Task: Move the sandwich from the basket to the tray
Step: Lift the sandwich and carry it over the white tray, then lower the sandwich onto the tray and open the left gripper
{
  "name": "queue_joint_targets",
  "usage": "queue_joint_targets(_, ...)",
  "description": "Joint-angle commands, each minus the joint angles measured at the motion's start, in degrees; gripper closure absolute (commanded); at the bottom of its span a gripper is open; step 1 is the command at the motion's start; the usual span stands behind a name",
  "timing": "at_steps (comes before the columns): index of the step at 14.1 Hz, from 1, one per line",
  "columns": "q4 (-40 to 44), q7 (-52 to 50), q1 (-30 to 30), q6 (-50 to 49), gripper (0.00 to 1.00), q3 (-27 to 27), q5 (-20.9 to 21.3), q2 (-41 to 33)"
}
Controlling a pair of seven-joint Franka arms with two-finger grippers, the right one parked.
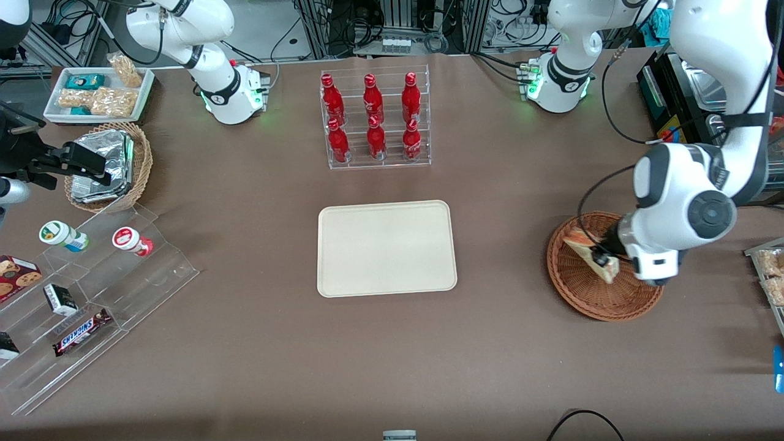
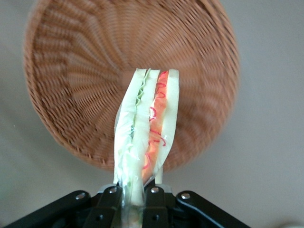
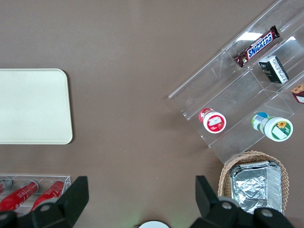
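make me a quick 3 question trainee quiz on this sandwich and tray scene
1. True or false: the left arm's gripper is shut on the clear-wrapped triangular sandwich.
2. Where is the sandwich now? A) lying on the cream-beige rectangular tray B) held above the shallow round reddish-brown wicker basket C) in the rack of red bottles
3. Fill in: the cream-beige tray now holds ____ items.

Key
1. True: the fingers pinch one end of the wedge.
2. B: the wrist view shows it raised over the basket, the gripper hanging there toward the working arm's end of the table.
3. No items; its surface is bare.
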Motion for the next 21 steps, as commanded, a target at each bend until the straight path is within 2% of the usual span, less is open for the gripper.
queue_joint_targets(1, 0.6, 9.5, -0.1, -2.2, 0.95, -7.4, 0.9, -0.1)
queue_joint_targets(4, 6.1, 9.5, -0.2, -1.8, 0.92, -16.2, 1.8, 3.8)
queue_joint_targets(5, 8.7, 8.1, -3.1, -1.7, 0.94, -17.7, 3.8, 6.0)
queue_joint_targets(10, 19.9, -10.2, -17.3, 0.3, 0.95, -17.8, 15.2, 16.5)
queue_joint_targets(13, 27.1, -12.8, -23.6, 3.2, 0.95, -17.7, 15.7, 23.1)
queue_joint_targets(17, 27.6, -14.2, -28.4, 12.5, 0.95, -17.3, 16.6, 28.6)
queue_joint_targets(19, 27.7, -14.3, -30.4, 12.8, 0.95, -15.8, 18.6, 29.6)
queue_joint_targets(21, 27.7, -14.3, -30.5, 12.9, 0.94, -15.8, 18.7, 30.7)
